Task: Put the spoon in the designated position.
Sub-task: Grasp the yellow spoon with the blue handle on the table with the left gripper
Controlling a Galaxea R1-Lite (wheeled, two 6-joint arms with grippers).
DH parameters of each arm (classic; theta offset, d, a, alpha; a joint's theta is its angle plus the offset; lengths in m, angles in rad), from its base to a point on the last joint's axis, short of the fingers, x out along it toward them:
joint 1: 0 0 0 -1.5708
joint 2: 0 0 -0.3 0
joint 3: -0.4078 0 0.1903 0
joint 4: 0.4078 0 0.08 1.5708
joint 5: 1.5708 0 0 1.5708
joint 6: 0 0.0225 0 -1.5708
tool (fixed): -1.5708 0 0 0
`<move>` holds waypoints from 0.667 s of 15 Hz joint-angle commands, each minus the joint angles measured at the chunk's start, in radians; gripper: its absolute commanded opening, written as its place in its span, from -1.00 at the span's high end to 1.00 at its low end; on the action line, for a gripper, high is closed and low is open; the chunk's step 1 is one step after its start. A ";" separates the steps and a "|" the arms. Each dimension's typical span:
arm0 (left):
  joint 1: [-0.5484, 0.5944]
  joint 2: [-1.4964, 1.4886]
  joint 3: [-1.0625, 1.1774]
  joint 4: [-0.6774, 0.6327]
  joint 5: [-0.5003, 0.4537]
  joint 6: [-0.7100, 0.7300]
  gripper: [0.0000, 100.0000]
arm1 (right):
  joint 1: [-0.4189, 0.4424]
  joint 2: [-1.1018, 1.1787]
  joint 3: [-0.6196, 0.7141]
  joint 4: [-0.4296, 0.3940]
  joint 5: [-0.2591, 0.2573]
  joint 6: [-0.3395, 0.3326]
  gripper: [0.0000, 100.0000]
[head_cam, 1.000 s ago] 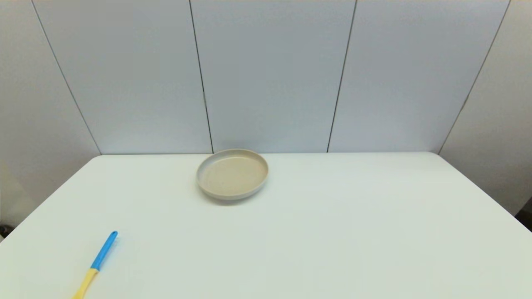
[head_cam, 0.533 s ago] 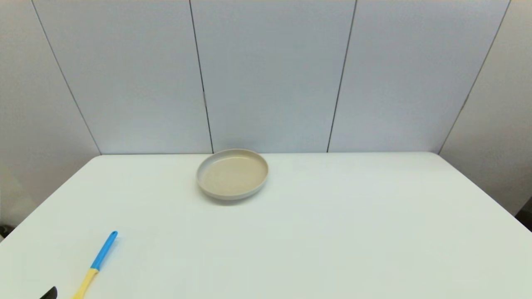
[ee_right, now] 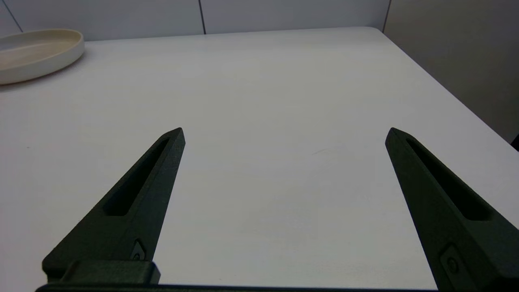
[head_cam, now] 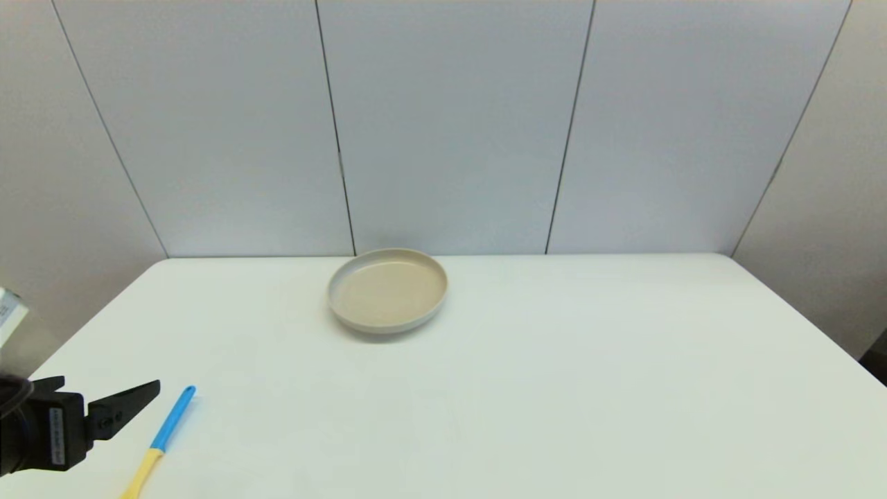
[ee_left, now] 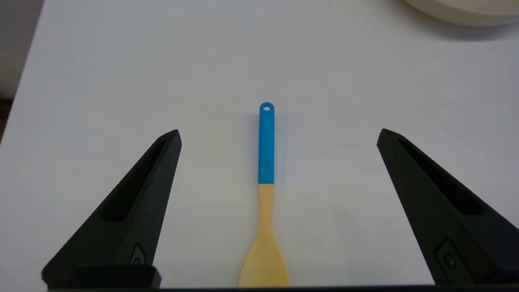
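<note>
The spoon [head_cam: 171, 421] lies flat on the white table near its front left corner, blue handle pointing away from me; the picture's lower edge cuts off its yellow bowl. My left gripper [head_cam: 110, 381] hovers just left of it, open and holding nothing. In the left wrist view the spoon [ee_left: 266, 162] lies lengthwise midway between the two spread fingers of the left gripper [ee_left: 279, 131], touching neither. The right gripper [ee_right: 286, 129] is open over bare table on the right side and is out of the head view. No mark on the tabletop shows the designated position.
A round shallow beige dish [head_cam: 388, 291] stands near the table's far edge, left of centre; its rim also shows as dish [ee_left: 466, 12] and dish [ee_right: 36, 50]. Grey wall panels stand behind the table. The table's left edge [ee_left: 28, 81] runs close to the spoon.
My left gripper has come into the head view from the lower left corner and now stands beside the spoon. Spoon and dish have not moved.
</note>
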 commanded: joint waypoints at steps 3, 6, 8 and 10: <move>-0.005 0.144 -0.039 0.038 -0.007 0.009 -1.00 | 0.000 0.001 0.000 0.001 0.000 0.000 -1.00; 0.001 0.181 -0.085 0.193 -0.001 0.008 -1.00 | 0.000 0.001 0.000 -0.001 0.000 0.000 -1.00; 0.001 0.219 -0.131 0.279 -0.001 0.011 -1.00 | 0.000 0.001 0.000 -0.001 0.000 0.000 -1.00; 0.001 0.257 -0.209 0.397 -0.001 0.031 -1.00 | 0.000 0.001 0.000 0.001 0.000 0.000 -1.00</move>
